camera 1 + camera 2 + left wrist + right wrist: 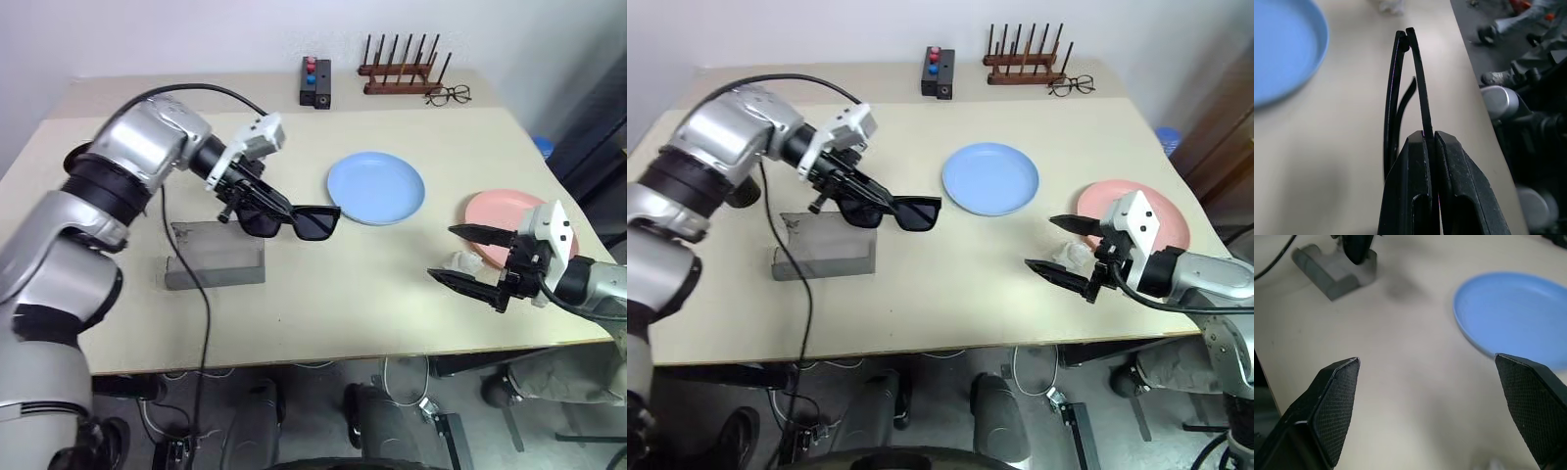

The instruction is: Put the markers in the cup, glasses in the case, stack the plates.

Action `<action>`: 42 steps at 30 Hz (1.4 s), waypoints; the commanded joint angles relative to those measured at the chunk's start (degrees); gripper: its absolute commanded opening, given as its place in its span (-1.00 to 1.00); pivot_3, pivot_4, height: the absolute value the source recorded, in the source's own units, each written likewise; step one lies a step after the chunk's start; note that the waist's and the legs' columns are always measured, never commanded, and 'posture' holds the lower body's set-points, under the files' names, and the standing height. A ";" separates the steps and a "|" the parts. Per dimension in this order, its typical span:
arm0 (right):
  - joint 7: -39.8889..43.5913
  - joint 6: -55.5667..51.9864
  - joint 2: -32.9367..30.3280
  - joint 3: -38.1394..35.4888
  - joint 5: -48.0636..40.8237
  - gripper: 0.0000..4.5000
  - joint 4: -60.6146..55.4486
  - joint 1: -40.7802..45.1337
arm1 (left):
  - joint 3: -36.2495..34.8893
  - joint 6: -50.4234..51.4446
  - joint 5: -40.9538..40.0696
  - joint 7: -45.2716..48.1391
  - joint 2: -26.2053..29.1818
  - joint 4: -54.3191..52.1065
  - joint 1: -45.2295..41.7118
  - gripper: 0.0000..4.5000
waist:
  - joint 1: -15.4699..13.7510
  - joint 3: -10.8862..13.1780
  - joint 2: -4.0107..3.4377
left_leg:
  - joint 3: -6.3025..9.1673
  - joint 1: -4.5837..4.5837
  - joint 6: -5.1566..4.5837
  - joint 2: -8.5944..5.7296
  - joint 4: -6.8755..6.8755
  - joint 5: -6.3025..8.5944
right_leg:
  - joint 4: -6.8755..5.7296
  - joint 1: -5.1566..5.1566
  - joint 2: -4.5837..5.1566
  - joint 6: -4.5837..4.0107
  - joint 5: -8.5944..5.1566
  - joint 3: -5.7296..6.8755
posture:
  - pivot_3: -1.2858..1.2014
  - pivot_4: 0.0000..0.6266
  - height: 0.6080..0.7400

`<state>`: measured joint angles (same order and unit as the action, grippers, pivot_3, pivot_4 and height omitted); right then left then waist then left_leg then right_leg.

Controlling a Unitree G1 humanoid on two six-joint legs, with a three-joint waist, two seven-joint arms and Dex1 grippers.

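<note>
The left hand (257,199) is clenched on one thin temple arm of the glasses (299,221), carrying them in the air just past the case (216,255), which lies on the bench (323,294) at about 8 o'clock from the blue plate (376,187). They look light, stiff and slick, likely to swing from so small a grip; the frame front seems safer. The right hand (468,257) hangs released, touching nothing, beside the pink plate (509,211)

Beige table (323,294), white wall (196,29) behind, dark floor (323,411) w/ cables below
</note>
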<state>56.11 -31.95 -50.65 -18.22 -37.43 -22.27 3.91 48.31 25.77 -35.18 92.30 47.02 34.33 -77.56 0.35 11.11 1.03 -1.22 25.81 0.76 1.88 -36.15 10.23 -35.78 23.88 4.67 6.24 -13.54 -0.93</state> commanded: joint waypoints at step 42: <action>-0.48 -4.50 4.30 3.86 -8.59 1.00 -2.48 9.76 | -4.40 -21.94 -0.46 0.20 6.84 14.83 19.91 -1.00 | 0.15 0.01 0.05 | -0.07 0.62 -0.01 0.00 -0.37 -0.01 | -0.33 0.58 0.04 -0.01 0.03 -0.02 | 0.03 -0.52 1.00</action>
<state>55.84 -36.60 -45.51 -12.21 -44.84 -22.52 13.66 43.87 3.25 -35.47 92.29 53.38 49.15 -56.08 0.50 11.13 1.09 -1.28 26.43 0.75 1.88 -36.52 10.22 -36.12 24.46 4.71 6.23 -13.51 -0.95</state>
